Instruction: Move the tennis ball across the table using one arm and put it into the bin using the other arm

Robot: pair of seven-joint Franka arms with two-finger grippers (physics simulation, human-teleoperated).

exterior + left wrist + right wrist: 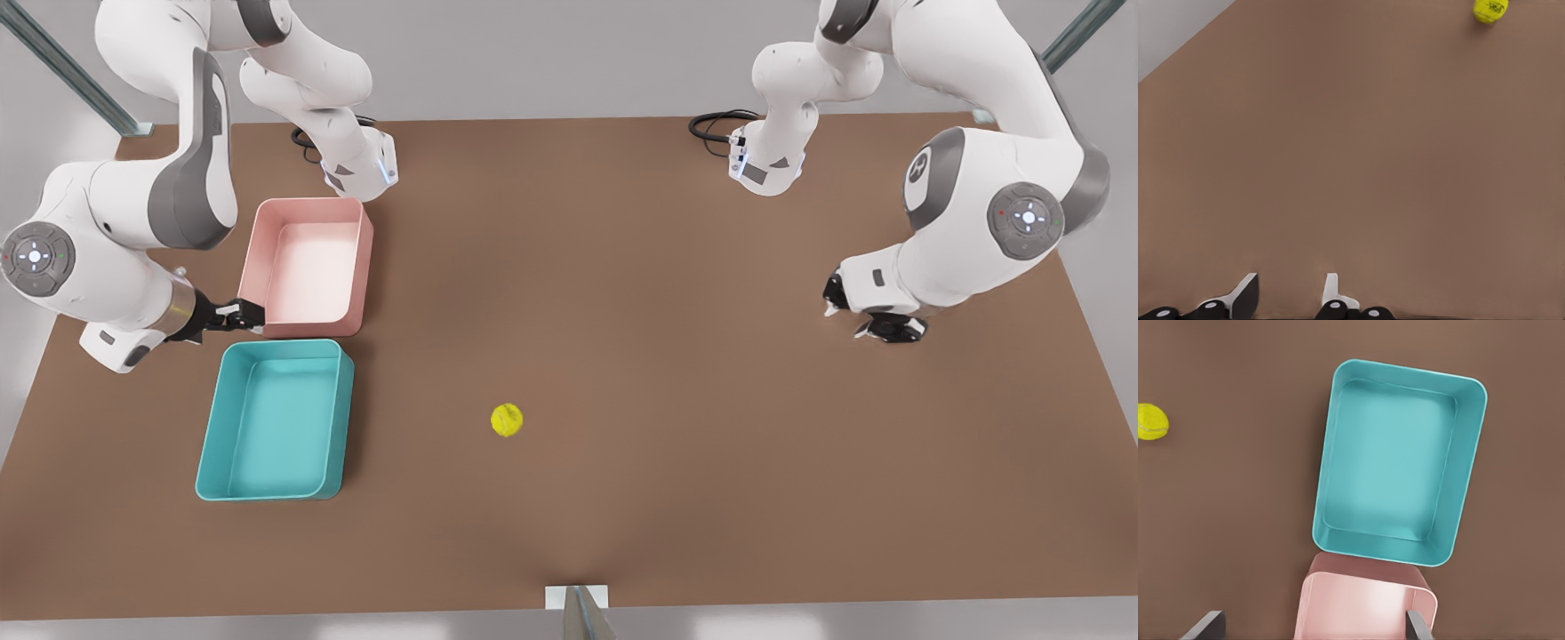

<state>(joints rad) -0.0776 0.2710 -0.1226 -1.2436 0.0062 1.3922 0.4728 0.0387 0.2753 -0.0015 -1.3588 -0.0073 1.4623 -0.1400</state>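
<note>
The right gripper hangs at the front view's left, above the pink tub's near corner, just by the bin; its fingers stand wide apart, empty. The left gripper sits low over the bare desk at the front view's right, its fingers parted and holding nothing (how close it is to the surface is hard to judge). The tennis ball rests on the desk between them, nearer the bin, well apart from both grippers.
</note>
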